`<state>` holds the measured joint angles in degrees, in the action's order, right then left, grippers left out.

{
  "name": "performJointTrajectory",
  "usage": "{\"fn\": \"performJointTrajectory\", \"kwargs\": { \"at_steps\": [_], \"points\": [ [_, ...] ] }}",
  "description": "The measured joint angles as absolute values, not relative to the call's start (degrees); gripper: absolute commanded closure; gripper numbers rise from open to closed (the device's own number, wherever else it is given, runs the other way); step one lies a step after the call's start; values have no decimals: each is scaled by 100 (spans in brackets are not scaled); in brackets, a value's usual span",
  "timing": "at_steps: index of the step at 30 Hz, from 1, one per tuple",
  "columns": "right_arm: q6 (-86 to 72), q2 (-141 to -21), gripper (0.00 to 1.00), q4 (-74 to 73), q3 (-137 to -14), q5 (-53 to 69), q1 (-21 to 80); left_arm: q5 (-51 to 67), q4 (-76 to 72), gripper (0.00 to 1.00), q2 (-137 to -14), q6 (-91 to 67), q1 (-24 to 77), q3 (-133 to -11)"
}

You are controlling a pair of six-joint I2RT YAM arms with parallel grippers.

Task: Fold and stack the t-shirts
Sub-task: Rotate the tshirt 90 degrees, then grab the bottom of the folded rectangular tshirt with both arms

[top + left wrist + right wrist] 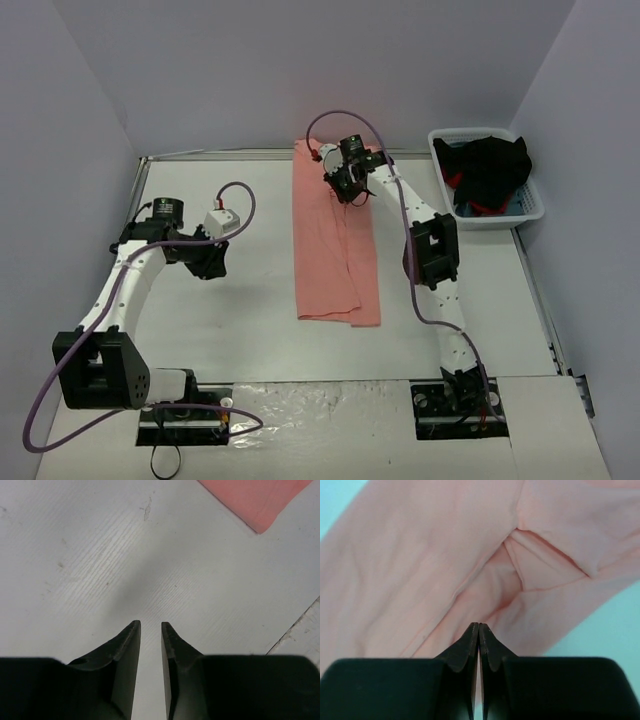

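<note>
A salmon-pink t-shirt lies on the table as a long narrow strip, folded lengthways, running from the far edge toward me. My right gripper is over its far part. In the right wrist view the jaws are closed, and a ridge of the pink cloth runs up to their tips, apparently pinched. My left gripper hovers over bare table left of the shirt. In the left wrist view it is slightly open and empty, with a corner of the shirt at the upper right.
A white plastic basket stands at the far right and holds dark and red clothes. Grey walls close in the table on the left, back and right. The table's edge shows near the left gripper.
</note>
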<state>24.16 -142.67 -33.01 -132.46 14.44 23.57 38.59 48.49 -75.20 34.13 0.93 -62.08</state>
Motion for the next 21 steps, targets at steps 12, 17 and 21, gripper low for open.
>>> {"fn": "performJointTrajectory", "kwargs": {
  "at_steps": [12, 17, 21],
  "points": [
    [2434, -10195, 45, -3142, -10200, 1992, 2355, 3422, 5157, 66, -7074, 3472, 832, -6943],
    [2580, -8973, 32, -3273, -8333, 2067, 2290, 2930, 4890, 62, -6960, 3470, 1747, -6622],
    [2604, -8154, 37, -3411, -7142, 2095, 1999, 2639, 4451, 56, -6969, 3496, 2534, -6287]
  ]
}}
